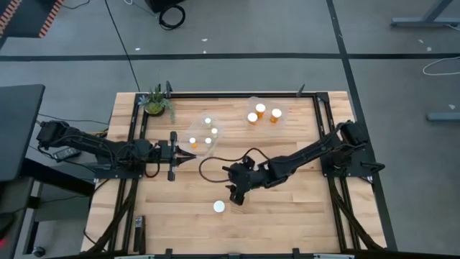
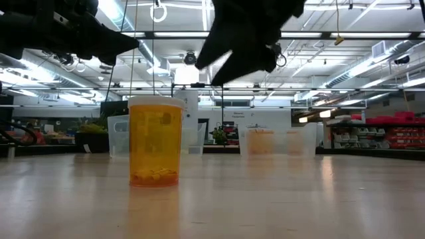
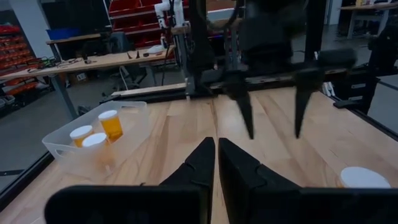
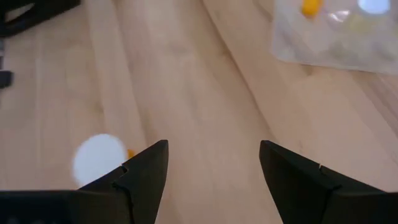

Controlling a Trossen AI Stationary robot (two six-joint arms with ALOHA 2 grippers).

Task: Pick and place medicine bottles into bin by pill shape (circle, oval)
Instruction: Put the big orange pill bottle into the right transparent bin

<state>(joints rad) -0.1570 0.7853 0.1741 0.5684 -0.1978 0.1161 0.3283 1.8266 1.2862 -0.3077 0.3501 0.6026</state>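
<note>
One medicine bottle (image 1: 219, 206), amber with a white cap, stands upright on its base near the table's front middle; the low view shows it (image 2: 155, 141) with pills at its bottom. My right gripper (image 1: 235, 196) hangs open just right of it and above it, tilted down, its fingers (image 4: 149, 163) beside the cap (image 4: 98, 158) without touching. My left gripper (image 1: 188, 144) is shut and empty, level, at the near side of the left clear bin (image 1: 205, 134). Each bin holds bottles.
The right clear bin (image 1: 264, 114) holds three bottles (image 3: 99, 132). A potted plant (image 1: 156, 101) stands at the far left corner. A black cable (image 1: 208, 164) loops in the air from my right wrist, between the arms. Bare wood lies around the lone bottle.
</note>
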